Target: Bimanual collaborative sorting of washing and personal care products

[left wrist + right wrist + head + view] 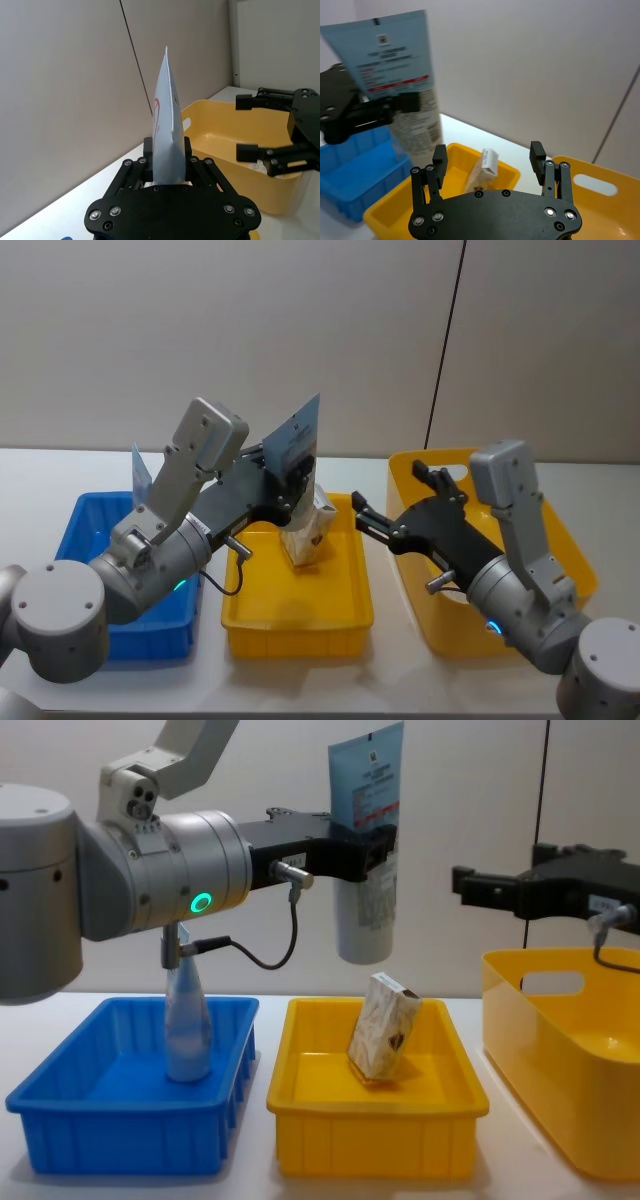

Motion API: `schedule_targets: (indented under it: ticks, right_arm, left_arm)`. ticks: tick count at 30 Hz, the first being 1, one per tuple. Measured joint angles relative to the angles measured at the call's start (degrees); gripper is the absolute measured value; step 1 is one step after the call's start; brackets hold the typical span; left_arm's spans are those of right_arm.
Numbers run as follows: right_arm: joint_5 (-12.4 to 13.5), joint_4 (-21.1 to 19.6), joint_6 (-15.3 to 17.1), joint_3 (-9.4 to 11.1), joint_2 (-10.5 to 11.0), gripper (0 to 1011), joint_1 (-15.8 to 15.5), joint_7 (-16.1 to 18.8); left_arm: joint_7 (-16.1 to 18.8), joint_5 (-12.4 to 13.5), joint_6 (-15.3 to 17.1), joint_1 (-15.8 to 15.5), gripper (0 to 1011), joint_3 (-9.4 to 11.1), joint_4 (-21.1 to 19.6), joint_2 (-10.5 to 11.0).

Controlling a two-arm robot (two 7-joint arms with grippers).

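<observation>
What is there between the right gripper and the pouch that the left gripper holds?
Nothing: in the chest view the stretch between the open right gripper and the pouch in the left gripper is bare air.

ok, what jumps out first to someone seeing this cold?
The left claw, shut on a tall pale blue tube, holds it upright in the air above the middle yellow tray. The right claw hangs open facing it, by the large yellow bin. Below, a marbled carton leans in the tray and another pale blue tube stands in the blue bin.
</observation>
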Motion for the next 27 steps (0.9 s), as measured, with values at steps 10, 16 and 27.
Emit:
schedule_targets:
  ticks: [10, 16, 27]
  right_arm:
    - [1.5, 1.0, 1.4, -2.5, 2.4, 1004, 2.0, 5.9]
    - [1.8, 2.7, 1.9, -4.0, 3.2, 1004, 3.8, 8.2]
    - [1.5, 6.7, 1.4, -6.2, 3.4, 1004, 7.4, 10.0]
  left_arm:
    - [-0.1, 0.0, 0.0, -0.1, 262, 0.1, 0.1, -0.1]
    - [-0.1, 0.0, 0.0, -0.1, 262, 0.1, 0.1, -0.2]
    - [-0.2, 0.0, 0.0, -0.2, 262, 0.1, 0.1, -0.2]
